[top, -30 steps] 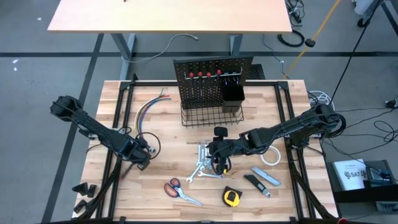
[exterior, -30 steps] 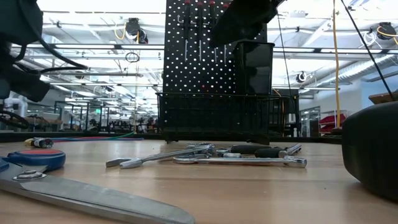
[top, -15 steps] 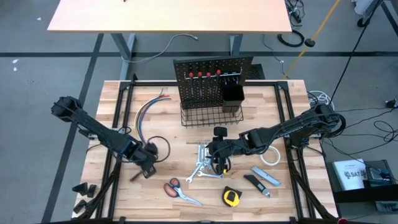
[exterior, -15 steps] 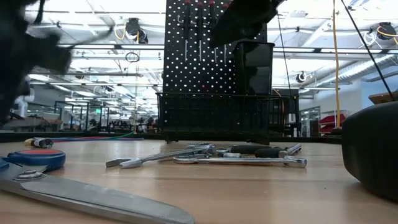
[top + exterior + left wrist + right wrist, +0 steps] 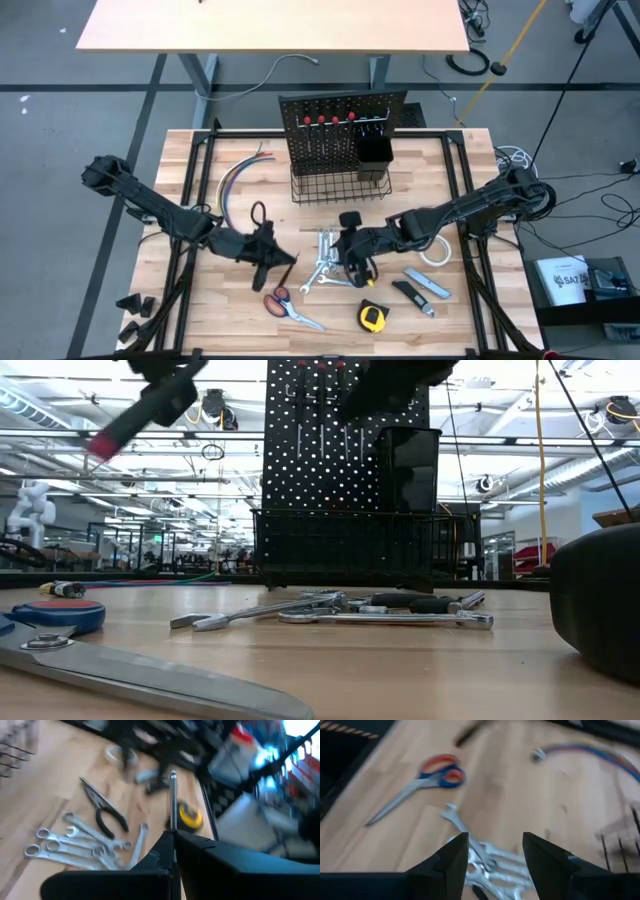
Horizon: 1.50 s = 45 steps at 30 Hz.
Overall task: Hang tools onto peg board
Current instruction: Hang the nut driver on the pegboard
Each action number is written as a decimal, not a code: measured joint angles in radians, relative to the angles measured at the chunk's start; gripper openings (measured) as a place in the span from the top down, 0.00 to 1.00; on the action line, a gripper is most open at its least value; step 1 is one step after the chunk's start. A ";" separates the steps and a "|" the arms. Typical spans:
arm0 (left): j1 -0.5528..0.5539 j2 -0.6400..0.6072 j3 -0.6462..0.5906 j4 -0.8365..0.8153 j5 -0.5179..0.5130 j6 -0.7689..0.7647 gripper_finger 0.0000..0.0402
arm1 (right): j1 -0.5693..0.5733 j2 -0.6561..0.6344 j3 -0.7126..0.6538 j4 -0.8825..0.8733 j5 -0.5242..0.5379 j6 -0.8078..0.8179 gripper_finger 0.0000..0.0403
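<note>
My left gripper [image 5: 273,257] hangs above the table left of centre, shut on a red-handled screwdriver [image 5: 118,430]. The screwdriver's thin metal shaft [image 5: 172,800] sticks out past the fingertips. My right gripper [image 5: 352,262] stands open over a pile of silver wrenches [image 5: 325,262], with nothing between its fingers [image 5: 455,854]. The peg board [image 5: 343,118] stands upright at the table's far middle. Red-handled tools hang on it, and a wire basket [image 5: 338,186] and a black cup [image 5: 373,150] sit at its base. My left gripper pinches the screwdriver's metal shaft [image 5: 171,829] between its two shut fingers. The fingers point nearly level toward the table's right side, and the shaft runs on ahead of them. The screwdriver is lifted clear of the table. Its red handle [image 5: 110,440] slants down behind the gripper.
Orange-handled scissors [image 5: 290,306], a yellow tape measure [image 5: 372,317], a utility knife [image 5: 430,285], black-handled pliers [image 5: 107,812] and a white tape roll [image 5: 436,253] lie on the near half of the table. A bundle of coloured wires [image 5: 240,172] lies left of the basket.
My left gripper has risen and gone toward the table's right edge. It has tipped from pointing down to nearly level and has rolled. It has stayed shut, and the screwdriver has come up off the table with it. My right gripper has kept its place.
</note>
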 joint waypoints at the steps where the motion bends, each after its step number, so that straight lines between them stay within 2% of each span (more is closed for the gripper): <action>1: 0.011 0.000 0.000 0.008 -0.018 -0.055 0.97 | 0.010 0.000 0.000 0.016 -0.014 -0.058 0.55; 5: 0.051 0.000 -0.001 0.035 -0.034 -0.238 0.97 | 0.057 0.000 0.000 0.091 -0.013 -0.387 0.55; 9: 0.060 0.000 -0.001 0.068 -0.014 -0.278 0.97 | 0.093 0.004 0.000 0.182 -0.011 -0.797 0.55; 13: 0.063 0.000 -0.001 0.139 -0.003 -0.298 0.97 | 0.113 0.045 0.000 0.295 0.009 -1.107 0.55; 19: 0.062 0.000 -0.001 0.172 0.001 -0.318 0.97 | 0.126 0.136 0.000 0.549 0.272 -1.381 0.55; 21: 0.062 0.000 -0.001 0.174 0.001 -0.318 0.97 | 0.129 0.160 0.000 0.619 0.299 -1.461 0.55; 29: 0.062 0.000 -0.001 0.174 0.000 -0.318 0.97 | 0.122 0.233 0.000 0.739 0.321 -1.654 0.55; 34: 0.062 0.000 -0.001 0.174 0.000 -0.318 0.97 | 0.107 0.273 0.000 0.857 0.413 -1.762 0.55; 40: 0.062 0.000 -0.001 0.172 0.000 -0.316 0.97 | 0.087 0.286 0.000 0.863 0.436 -1.766 0.56; 45: 0.062 0.000 -0.001 0.152 -0.001 -0.298 0.97 | 0.089 0.286 0.000 0.886 0.446 -1.733 0.62</action>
